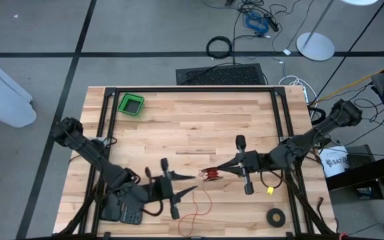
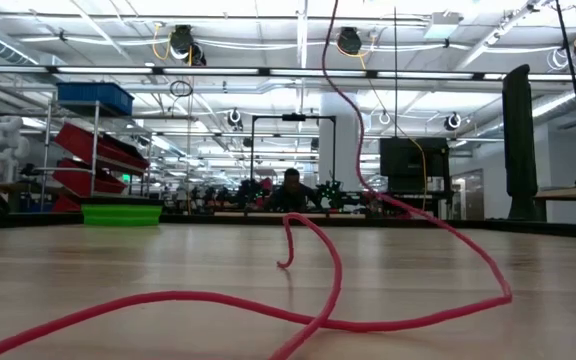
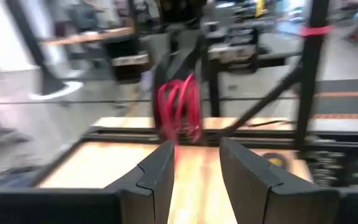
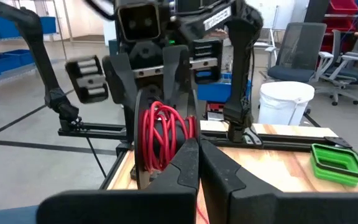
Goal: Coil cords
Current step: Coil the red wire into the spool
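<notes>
Left gripper [image 1: 191,184]: lower centre-left of the high view, fingers [image 3: 160,171] apart, tips pointing at the red coil just beyond them, not gripping it. Cords [image 1: 211,175]: small red-and-black coil at lower centre of the high view, raised off the table [image 1: 179,127], a loose red tail trailing down to the bottom edge. Right gripper [image 1: 227,168]: just right of the coil, fingers pressed together on it. Green bin [image 1: 131,105]: upper left of the table. Black tape ring [image 1: 276,216]: lower right corner.
</notes>
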